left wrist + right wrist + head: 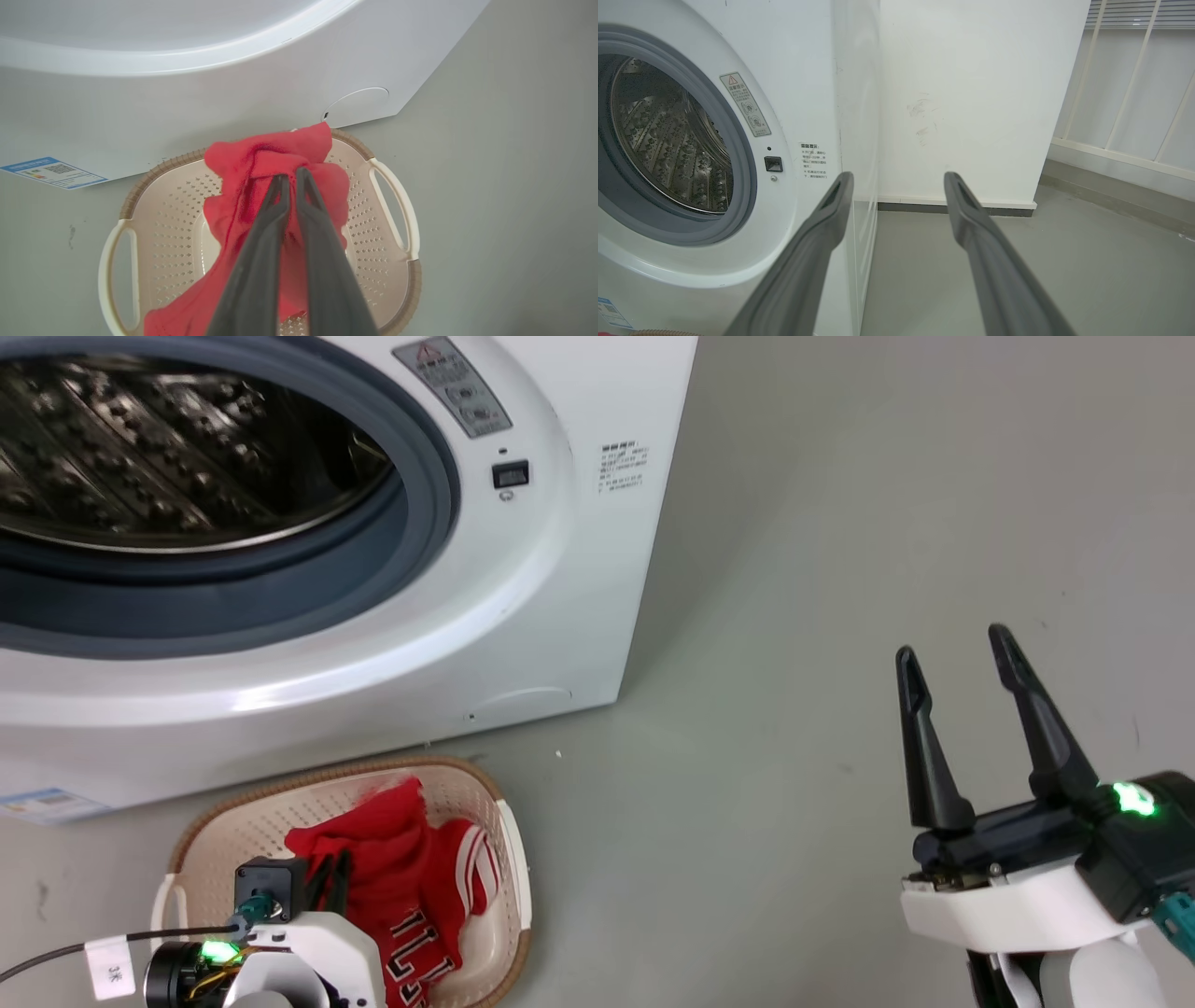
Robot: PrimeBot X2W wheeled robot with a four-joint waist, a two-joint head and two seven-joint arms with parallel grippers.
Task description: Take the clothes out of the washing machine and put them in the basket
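Left pincer (290, 175): clamped narrow on the clothes (275, 149).
Clothes: draped into the basket (177, 219), near the washing machine (560, 569).
Right pincer (952, 649): spread wide, nothing held, far right.

The head camera looked steeply down at the washer (560, 569) front and basket (280, 821). The left wrist camera hung close over that same basket, facing down; the right wrist camera sat low, facing level at the washer's drum (668, 140) and a wall (971, 93).
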